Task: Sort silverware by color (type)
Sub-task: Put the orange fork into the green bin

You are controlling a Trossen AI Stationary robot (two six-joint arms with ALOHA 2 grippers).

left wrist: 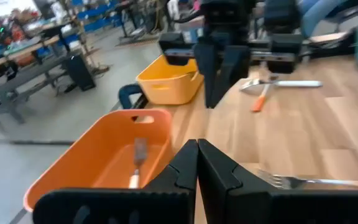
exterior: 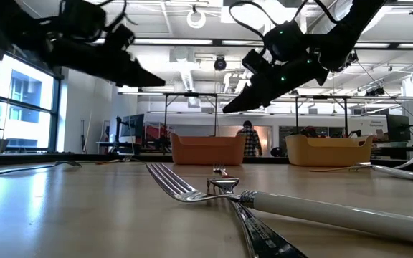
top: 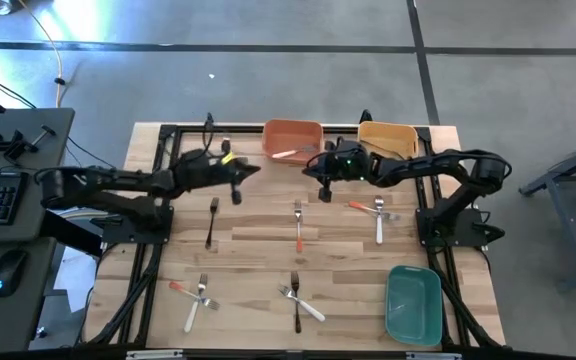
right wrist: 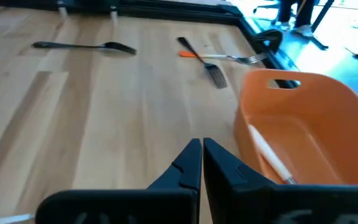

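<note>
Both dark arms hang above the far half of the pale wooden plank table (top: 258, 245), neither touching anything. The left end effector (top: 236, 192) hovers just in front of the orange rectangular plastic bin (top: 292, 140), its two fingers pressed together and empty. The right end effector (top: 324, 192) hovers between that bin and the yellow rectangular plastic bin (top: 388, 137), fingers likewise closed on nothing.

One white-handled fork (top: 290, 153) already lies inside the orange bin, angled along its floor.

The other small metal-headed forks are scattered over the table. A black-handled fork (top: 212, 221) lies beneath the left arm. A red-orange-handled fork (top: 299, 226) lies near the middle. Toward the right, a white-handled one (top: 379, 220) crosses another red-orange one (top: 364, 208). At the near left, a white-handled fork (top: 196, 304) overlaps a red-orange fork (top: 190, 292); near the middle front, a black-handled fork (top: 296, 301) crosses a white-handled fork (top: 303, 303), the pair that looms in the table-level view.

A teal rectangular plastic bin (top: 413, 304) sits at the near right corner; I can't make out anything in it.
</note>
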